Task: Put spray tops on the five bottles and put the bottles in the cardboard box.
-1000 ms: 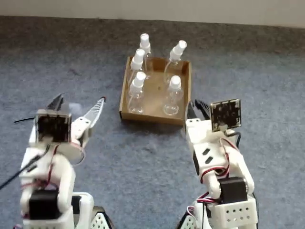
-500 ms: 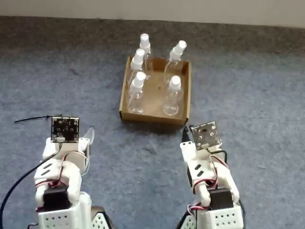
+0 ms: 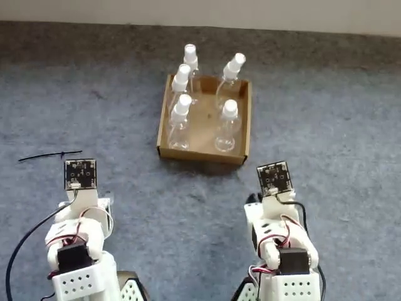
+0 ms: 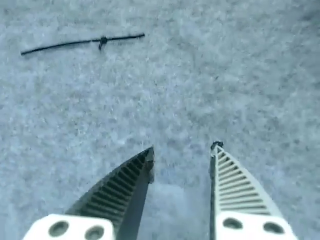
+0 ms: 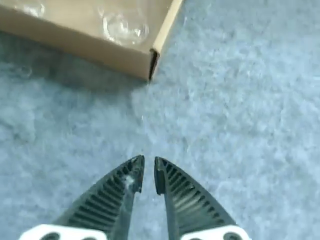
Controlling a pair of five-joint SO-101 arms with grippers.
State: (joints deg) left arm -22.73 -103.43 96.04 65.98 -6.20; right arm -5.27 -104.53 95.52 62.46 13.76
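Observation:
The cardboard box [image 3: 164, 149] sits mid-table with five clear bottles standing in it, each with a white spray top, such as one at the front left [image 3: 181, 108] and one at the front right [image 3: 229, 111]. Both arms are folded back near the table's front edge. Over bare carpet, my left gripper [image 4: 183, 150] is open and holds nothing. My right gripper [image 5: 148, 165] is shut and empty, a short way in front of the box's near corner [image 5: 150, 65]. A bottle's base [image 5: 125, 27] shows inside that corner.
A thin black cable tie [image 3: 50, 155] [image 4: 100, 41] lies on the grey carpet ahead of the left arm. Open carpet lies between the arms and the box, and on both sides of it.
Both arms have drawn back from the box toward their bases and folded down. The left gripper's fingers have narrowed from a wide spread.

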